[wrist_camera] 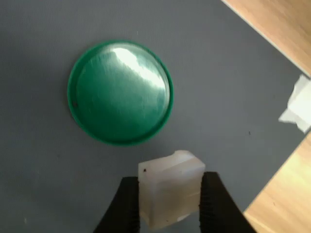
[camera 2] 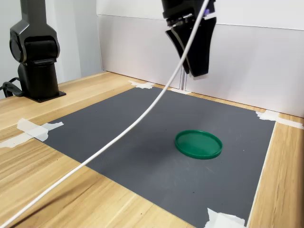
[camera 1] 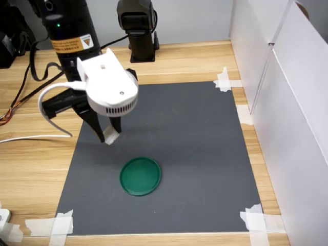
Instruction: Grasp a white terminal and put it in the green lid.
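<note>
**Inspector:** Gripper (wrist_camera: 168,206) status?

**Assistant:** Clamped on the white terminal (wrist_camera: 170,194). In the wrist view both black fingers (wrist_camera: 127,206) press against its sides, and the piece stands out past the fingertips. In the first exterior view the gripper (camera 1: 106,134) hangs above the grey mat (camera 1: 195,133), clear of the surface, with the terminal (camera 1: 110,136) a pale block at its tips.

**Inspector:** Layout, left to right, first exterior view.

**Assistant:** White cable (camera 1: 48,110) looping at the far left over the wooden table (camera 1: 31,164). Then the held terminal. Next, the green lid (camera 1: 140,176), lying flat on the mat, nearer the camera than the gripper and slightly to the right. White tape strips (camera 1: 224,81) hold the mat corners. A white wall panel (camera 1: 292,118) closes the right side.

**Inspector:** Lid contents?

**Assistant:** The terminal is not in it. In the second exterior view the lid (camera 2: 198,144) rests well below the raised gripper (camera 2: 197,71).
</note>
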Robot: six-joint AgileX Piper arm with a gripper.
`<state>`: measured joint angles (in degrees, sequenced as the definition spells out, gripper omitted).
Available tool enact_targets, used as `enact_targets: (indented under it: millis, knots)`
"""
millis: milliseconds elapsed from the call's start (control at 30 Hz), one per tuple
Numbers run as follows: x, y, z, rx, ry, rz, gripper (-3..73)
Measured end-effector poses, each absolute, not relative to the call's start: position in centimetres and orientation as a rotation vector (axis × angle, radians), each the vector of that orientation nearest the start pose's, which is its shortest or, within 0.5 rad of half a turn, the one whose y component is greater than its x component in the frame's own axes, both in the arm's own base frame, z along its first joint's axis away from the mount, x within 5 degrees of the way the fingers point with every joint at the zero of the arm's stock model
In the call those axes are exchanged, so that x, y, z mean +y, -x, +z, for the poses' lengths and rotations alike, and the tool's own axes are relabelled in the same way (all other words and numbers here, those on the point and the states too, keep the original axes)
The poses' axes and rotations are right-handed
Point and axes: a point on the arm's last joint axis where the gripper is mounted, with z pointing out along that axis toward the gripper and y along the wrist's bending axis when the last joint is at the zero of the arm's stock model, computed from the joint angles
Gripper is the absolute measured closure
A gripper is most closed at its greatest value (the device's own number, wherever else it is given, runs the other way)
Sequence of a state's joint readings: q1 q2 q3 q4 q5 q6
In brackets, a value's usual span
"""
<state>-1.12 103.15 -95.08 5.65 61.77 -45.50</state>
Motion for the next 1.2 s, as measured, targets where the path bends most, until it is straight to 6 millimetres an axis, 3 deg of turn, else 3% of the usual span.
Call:
enact_targets:
  millis: [200,700,1200]
  knots:
    - [1.1,-40.3,30.6,2.544,1.029,-0.083,41.0]
    - [1.1,-41.9,26.3,2.644,1.066,-0.030,41.0]
    - [1.2,-42.3,25.7,2.614,1.130,-0.022,38.0]
